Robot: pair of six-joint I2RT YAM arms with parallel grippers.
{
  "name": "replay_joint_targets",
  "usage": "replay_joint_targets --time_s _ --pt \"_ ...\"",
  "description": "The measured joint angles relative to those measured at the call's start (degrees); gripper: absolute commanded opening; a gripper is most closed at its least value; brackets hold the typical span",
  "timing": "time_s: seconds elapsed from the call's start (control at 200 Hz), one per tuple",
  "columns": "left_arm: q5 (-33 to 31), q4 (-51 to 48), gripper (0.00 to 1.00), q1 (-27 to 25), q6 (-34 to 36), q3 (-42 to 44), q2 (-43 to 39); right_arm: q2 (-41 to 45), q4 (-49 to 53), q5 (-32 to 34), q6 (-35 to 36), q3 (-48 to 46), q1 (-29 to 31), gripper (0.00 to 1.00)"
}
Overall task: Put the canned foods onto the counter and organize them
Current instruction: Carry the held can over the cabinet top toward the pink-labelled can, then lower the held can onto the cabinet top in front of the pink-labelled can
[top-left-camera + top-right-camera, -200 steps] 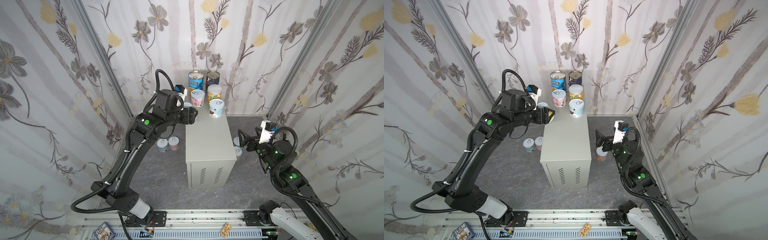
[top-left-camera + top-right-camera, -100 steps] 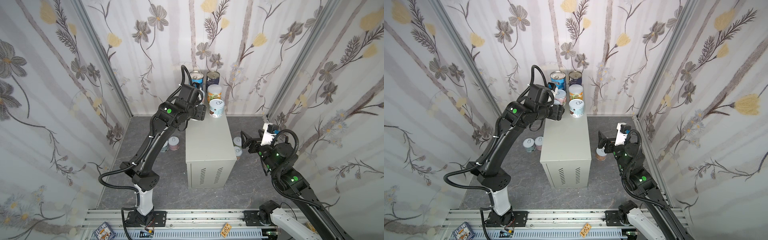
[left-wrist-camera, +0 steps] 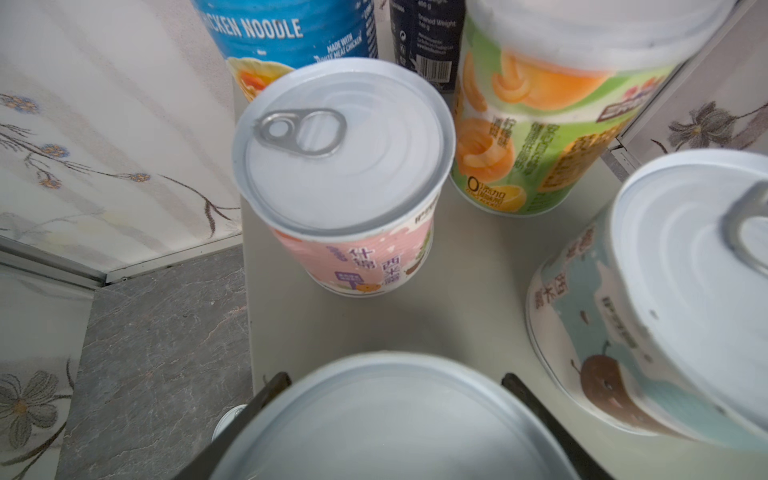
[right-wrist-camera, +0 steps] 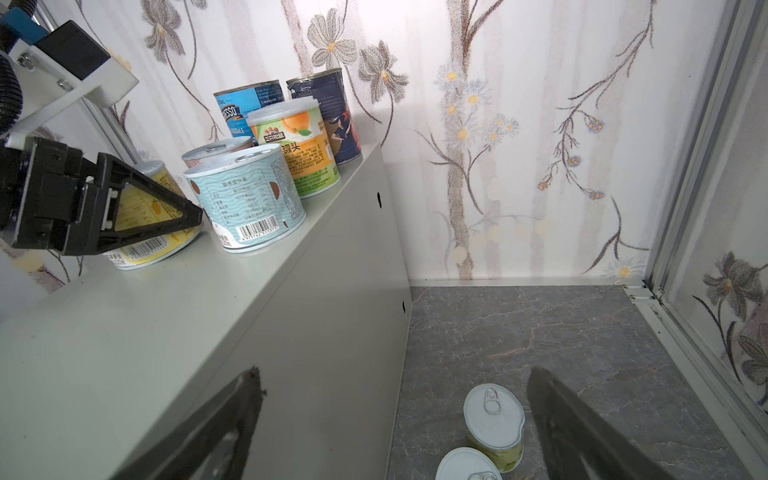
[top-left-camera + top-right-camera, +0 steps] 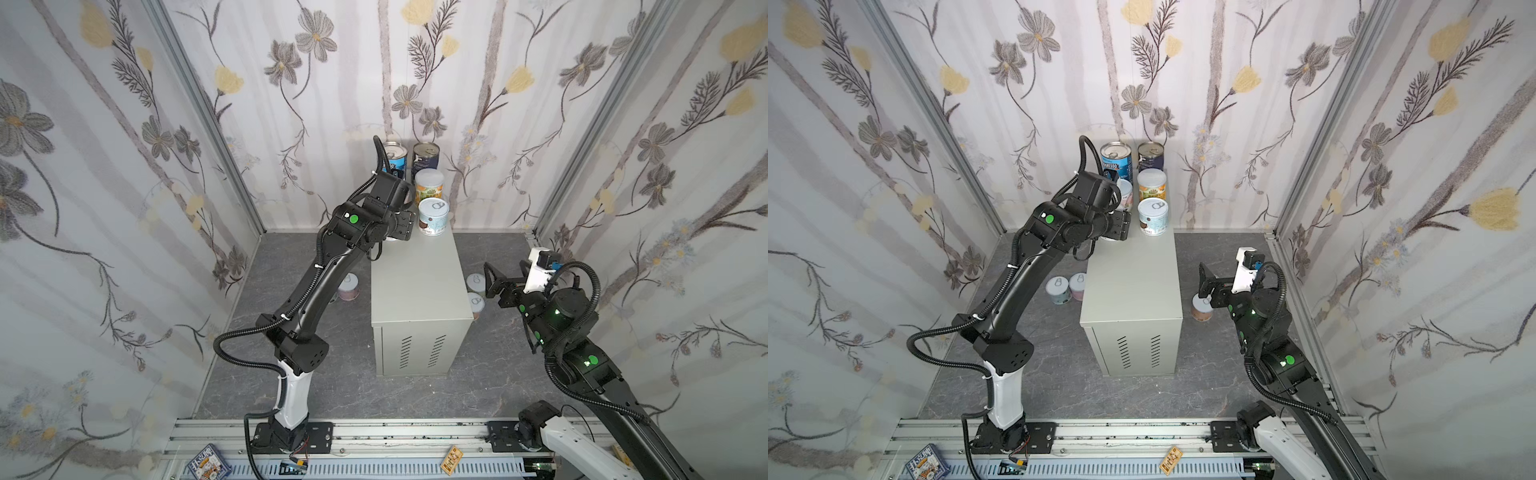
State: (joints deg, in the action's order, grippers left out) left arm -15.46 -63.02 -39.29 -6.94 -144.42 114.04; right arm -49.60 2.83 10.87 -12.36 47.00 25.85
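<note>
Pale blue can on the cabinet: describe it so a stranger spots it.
Start at the tall beige cabinet, cans at its far end. In the row on the right arm's side, the pale blue can stands frontmost. Its pale blue label differs from the green-and-orange can behind.

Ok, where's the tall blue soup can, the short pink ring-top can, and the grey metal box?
Tall blue soup can (image 5: 1117, 166): a top view, its label.
Short pink ring-top can (image 3: 357, 158): left wrist view, its lid.
Grey metal box (image 5: 419, 282): a top view, its bare top.
</note>
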Motion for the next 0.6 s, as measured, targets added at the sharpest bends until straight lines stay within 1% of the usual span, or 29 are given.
replay_joint_targets --time_s 0.3,0.365,0.4,0.6 --pt "-1.51 2.36 0.54 0.07 -0.59 -0.85 1.53 1.03 0.15 0.2 -0.22 -0.72 -0.04 1.0" --pt "-1.68 2.73 0.63 0.07 -0.63 -0.85 1.62 1.2 0.17 0.22 -0.24 -0.85 -0.04 1.0" --pt "-1.73 2.82 0.65 0.07 -0.63 -0.85 1.64 1.27 0.17 0.22 -0.24 -0.9 -0.04 1.0" --pt "-1.64 2.84 0.76 0.13 -0.57 -0.85 1.62 1.38 0.17 0.22 -0.63 -1.07 -0.04 1.0"
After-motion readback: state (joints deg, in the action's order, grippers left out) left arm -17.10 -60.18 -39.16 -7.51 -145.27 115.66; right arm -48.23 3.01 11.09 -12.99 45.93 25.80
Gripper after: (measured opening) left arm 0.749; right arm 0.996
